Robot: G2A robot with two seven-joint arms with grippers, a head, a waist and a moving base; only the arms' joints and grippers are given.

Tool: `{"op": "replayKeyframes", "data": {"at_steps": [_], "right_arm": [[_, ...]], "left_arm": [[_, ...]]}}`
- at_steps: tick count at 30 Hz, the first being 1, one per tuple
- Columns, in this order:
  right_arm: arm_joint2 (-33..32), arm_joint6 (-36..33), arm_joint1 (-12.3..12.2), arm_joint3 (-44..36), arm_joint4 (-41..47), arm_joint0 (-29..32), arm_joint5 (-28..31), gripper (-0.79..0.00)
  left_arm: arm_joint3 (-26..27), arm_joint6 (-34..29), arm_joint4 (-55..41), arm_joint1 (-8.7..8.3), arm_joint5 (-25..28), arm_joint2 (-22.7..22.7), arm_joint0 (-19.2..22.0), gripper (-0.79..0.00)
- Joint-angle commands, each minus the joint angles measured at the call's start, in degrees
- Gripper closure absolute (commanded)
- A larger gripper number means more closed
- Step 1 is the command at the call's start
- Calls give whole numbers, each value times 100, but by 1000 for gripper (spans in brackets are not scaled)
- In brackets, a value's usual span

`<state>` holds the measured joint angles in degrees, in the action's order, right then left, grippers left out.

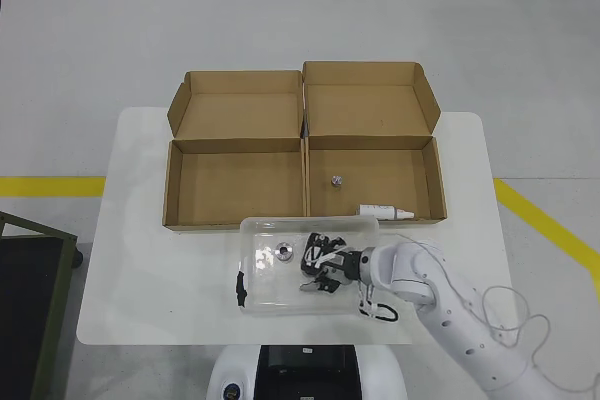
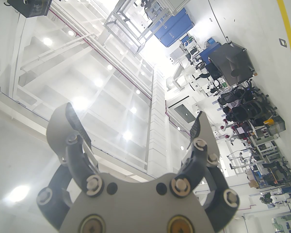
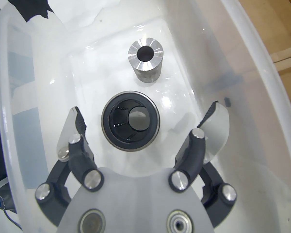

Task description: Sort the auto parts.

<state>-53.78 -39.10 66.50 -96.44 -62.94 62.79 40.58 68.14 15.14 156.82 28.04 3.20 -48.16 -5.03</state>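
The right gripper [image 3: 145,109] is inside the clear bin [image 1: 270,292] at 6 o'clock on the table [image 1: 140,260], fingers spread wide and holding nothing; a black bearing [image 3: 130,124] stands between them, seemingly untouched; a steel sleeve [image 3: 146,60] stands just beyond; the left gripper [image 2: 134,111] is likewise spread wide, empty.
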Motion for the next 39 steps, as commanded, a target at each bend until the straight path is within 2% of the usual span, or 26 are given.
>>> {"op": "replayKeyframes", "data": {"at_steps": [1,3,4,8,9,11,12,26,35,39], "right_arm": [[58,7,9,36,12,-48,36,-573],[100,6,16,63,22,-86,37,-489],[117,3,19,74,25,-102,39,-400],[152,20,21,108,41,-144,44,-296],[155,29,20,111,47,-151,52,-215],[146,82,14,110,86,-156,105,-108],[132,123,9,104,118,-154,143,-12],[-234,129,-132,-359,559,89,381,0],[-539,723,-190,-177,1302,318,387,0],[-758,1032,-241,-189,1652,463,653,0]], "left_arm": [[0,0,0,0,0,0,0,-785],[0,0,0,0,0,0,0,-785],[0,0,0,0,0,0,0,-785],[0,0,0,0,0,0,0,-785],[0,0,0,0,0,0,0,-785],[0,0,0,0,0,0,0,-785],[0,0,0,0,0,0,0,-785],[0,0,0,0,0,0,0,-785],[0,0,0,0,0,0,0,-785],[0,0,0,0,0,0,0,-785]]}}
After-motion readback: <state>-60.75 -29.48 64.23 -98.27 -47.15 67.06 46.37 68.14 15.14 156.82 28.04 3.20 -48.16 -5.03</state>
